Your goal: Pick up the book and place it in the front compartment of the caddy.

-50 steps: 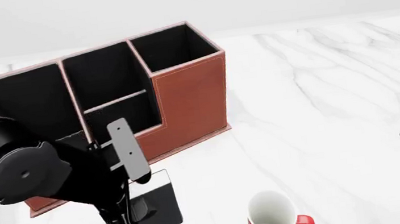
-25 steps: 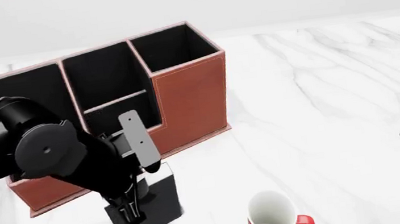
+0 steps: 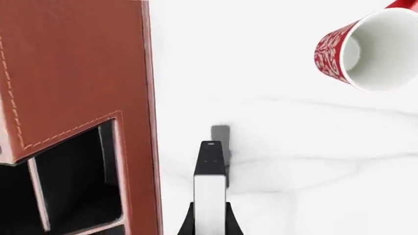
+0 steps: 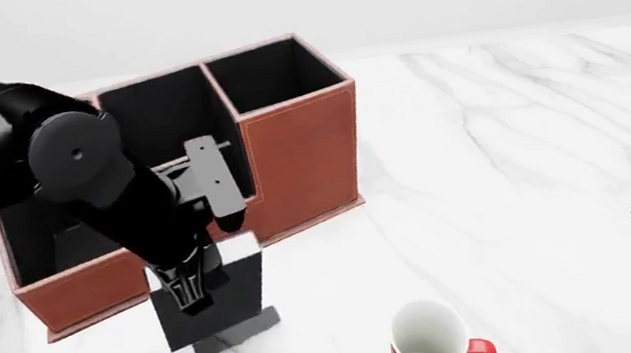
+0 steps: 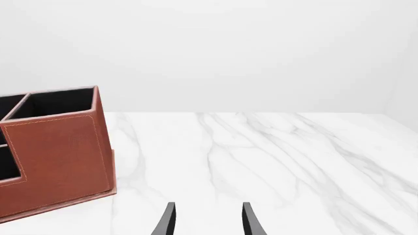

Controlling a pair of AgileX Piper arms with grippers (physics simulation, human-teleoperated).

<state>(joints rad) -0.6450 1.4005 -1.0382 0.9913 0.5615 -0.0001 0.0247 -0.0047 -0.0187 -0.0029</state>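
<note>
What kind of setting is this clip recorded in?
Most likely a simulated desk or office tabletop: a white marble table against a blank pale backdrop, bearing a leather desk caddy, a red-and-white mug, and a black book held upright in the left pincer.

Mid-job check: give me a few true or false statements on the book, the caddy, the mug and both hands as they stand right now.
1. The left hand grips the book, lifted off the table. True.
2. The book already sits inside the caddy. False: it hangs in front of the caddy, outside its front wall.
3. The mug lies tipped on its side. False: it stands upright, mouth up.
4. The right hand is open and holds nothing. True.
5. The right hand hovers above the caddy. False: it sits far to the right, away from it.
</note>
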